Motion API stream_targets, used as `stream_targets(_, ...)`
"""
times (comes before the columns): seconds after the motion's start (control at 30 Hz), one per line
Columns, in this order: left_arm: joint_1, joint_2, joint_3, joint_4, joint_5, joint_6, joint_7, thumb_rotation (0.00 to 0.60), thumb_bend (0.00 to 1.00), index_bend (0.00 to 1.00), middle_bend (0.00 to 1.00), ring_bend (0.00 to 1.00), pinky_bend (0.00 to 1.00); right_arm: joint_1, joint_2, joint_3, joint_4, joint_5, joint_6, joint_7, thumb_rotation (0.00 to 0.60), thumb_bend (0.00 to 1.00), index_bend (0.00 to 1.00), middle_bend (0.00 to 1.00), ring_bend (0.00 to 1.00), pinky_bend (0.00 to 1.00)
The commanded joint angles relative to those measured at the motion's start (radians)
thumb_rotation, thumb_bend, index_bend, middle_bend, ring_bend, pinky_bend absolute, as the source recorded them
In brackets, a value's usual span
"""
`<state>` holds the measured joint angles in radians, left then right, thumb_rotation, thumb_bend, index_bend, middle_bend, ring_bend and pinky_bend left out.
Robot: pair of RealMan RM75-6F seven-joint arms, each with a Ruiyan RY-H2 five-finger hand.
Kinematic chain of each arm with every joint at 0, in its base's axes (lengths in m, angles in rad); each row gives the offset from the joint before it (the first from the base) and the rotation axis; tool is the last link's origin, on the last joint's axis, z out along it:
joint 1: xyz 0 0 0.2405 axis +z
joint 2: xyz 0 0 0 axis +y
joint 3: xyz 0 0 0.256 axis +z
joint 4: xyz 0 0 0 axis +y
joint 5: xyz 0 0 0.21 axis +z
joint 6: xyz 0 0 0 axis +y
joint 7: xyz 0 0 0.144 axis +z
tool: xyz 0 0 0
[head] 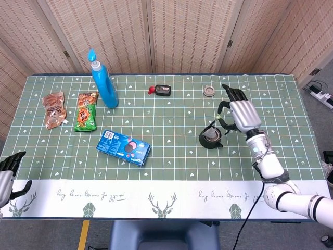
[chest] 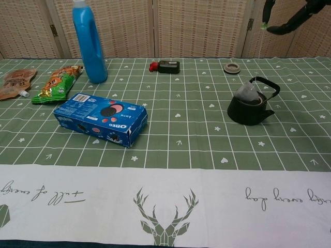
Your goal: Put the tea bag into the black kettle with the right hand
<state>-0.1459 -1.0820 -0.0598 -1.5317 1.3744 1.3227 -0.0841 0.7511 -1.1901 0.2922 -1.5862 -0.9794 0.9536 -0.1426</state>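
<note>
my right hand [head: 240,113] hangs over the far right part of the green patterned table [head: 171,156], just above and behind the black kettle [head: 211,138]. in the chest view its dark fingers [chest: 283,27] show at the top right corner, pinching a small green tag from which a thin string drops. the tea bag [chest: 246,93] hangs on that string and sits at the kettle's open mouth, its pale pouch showing above the rim beside the arched handle; i cannot tell how far down inside it reaches. the other fingers of that hand reach out close together toward the table's far edge, beyond the kettle.

my left hand [head: 7,177] hovers at the near left edge of the table, by the white border, holding nothing; its dark fingers point up and lie a little apart.

the small round lid [head: 209,90] lies on the cloth beyond the kettle. a tall blue bottle [head: 104,80] stands at the far left, with two snack packets [head: 86,111] lying flat just left of it. a blue biscuit box [head: 124,147] lies near the table's middle, and a small black and red device [head: 162,90] sits along the far edge.
</note>
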Motion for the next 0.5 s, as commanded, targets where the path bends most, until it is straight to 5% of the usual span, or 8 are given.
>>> stream_targets(0.03,-0.001,-0.002,0.0,0.0,0.0,-0.001,0.005,0.6,0.34,0.0,0.05,0.06,0.13,-0.019,-0.009,-0.021,0.018,-0.028,-0.001,0.028,0.6,0.4,0.5,0.0,0.0,0.0)
stream_targets(0.5,-0.001,-0.009,0.008,-0.006,0.011,0.004,0.03,0.6,0.34,0.0,0.05,0.06,0.13,-0.145,0.01,-0.162,-0.002,-0.261,0.084,0.083,0.6,0.4,0.5,0.0,0.0,0.0)
